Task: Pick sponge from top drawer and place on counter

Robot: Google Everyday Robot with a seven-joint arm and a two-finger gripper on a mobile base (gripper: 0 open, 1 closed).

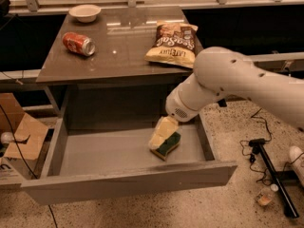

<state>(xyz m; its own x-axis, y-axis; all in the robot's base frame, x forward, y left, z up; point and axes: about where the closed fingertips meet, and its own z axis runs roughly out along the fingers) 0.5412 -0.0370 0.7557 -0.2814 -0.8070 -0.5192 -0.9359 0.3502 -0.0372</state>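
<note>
The sponge [170, 146], dark green on top with a yellow layer, lies on the floor of the open top drawer [104, 156], right of its middle. My gripper [160, 137], cream-coloured at the end of the white arm, reaches down into the drawer and hovers just above the sponge, hiding its left part. The counter [118, 51] is the glossy grey-brown tabletop above and behind the drawer.
On the counter lie a yellow-brown chip bag [173, 44] at the right, a red can [78, 43] on its side at the left, and a white bowl [85, 12] at the back. A cardboard box [19, 137] stands left of the drawer, a black stand [270, 175] on the floor at the right.
</note>
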